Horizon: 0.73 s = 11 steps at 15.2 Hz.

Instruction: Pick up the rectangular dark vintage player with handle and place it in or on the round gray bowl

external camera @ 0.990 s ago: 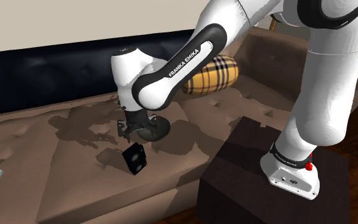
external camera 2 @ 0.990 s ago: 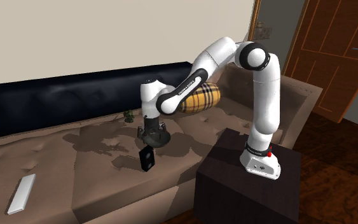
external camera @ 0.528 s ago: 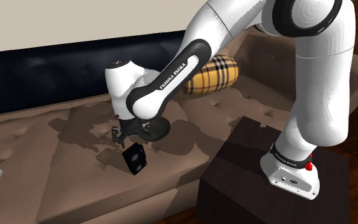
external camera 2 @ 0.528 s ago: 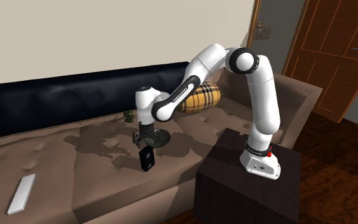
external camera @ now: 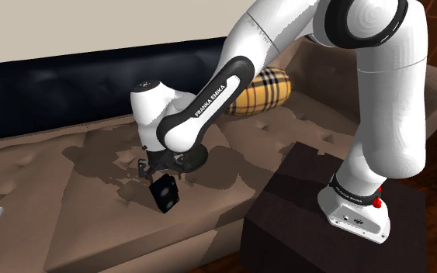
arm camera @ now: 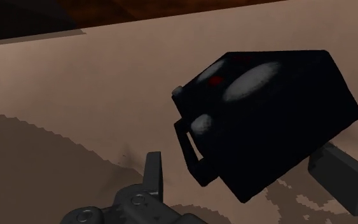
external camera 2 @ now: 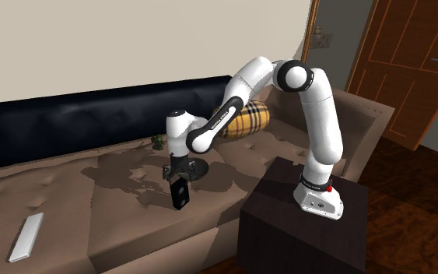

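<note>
i have the gripper (external camera: 153, 169) down low over the sofa seat (external camera: 77, 225), right on top of the black player (external camera: 163, 194). on the wrist camera the two fingers (arm camera: 152, 177) stand wide apart with the player (arm camera: 266, 121) lying between them. the one finger is clear of the box on the handle side, and the other is partly hidden behind the box's far side, so i cannot tell whether it touches. nothing is clasped.

the player sits on the seat close to its front edge, tipped up on an edge rather than lying flat. its face shows pale grey patches and a small red dot, and its handle (arm camera: 190, 145) is a thin loop on the side that faces the clear finger.

the dark grey round bowl (external camera: 197, 159) rests on the seat just behind the player, toward the back cushion (external camera: 46, 85), and the arm's wrist partly covers it. in the second exterior view the bowl (external camera 2: 198, 168) sits just beside the gripper (external camera 2: 174, 171), with the player (external camera 2: 180, 194) below it toward the front edge.

a yellow plaid cushion (external camera: 259, 89) lies at the back of the seat, near the armrest end. a flat white slab (external camera 2: 27, 237) lies near the front edge at the seat's other end, well apart from the player. the dark box stand (external camera: 310, 225) is up against the sofa's front.
</note>
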{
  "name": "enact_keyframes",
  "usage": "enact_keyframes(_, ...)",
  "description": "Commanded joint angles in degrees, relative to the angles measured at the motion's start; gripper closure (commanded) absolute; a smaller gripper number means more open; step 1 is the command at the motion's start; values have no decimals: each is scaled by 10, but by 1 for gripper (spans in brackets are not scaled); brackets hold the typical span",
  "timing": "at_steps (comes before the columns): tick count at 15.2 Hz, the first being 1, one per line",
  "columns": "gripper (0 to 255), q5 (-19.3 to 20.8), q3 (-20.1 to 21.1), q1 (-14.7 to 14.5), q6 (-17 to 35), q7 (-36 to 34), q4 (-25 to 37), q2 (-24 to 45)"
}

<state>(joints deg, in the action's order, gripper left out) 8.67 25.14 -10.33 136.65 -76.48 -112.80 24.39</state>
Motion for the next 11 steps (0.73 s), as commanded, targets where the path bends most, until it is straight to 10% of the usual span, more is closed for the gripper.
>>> enact_keyframes(1,0,0,0,0,0,0,0,0)
enact_keyframes(2,0,0,0,0,0,0,0,0)
enact_keyframes(3,255,0,0,0,0,0,0,0)
enact_keyframes(11,255,0,0,0,0,0,0,1)
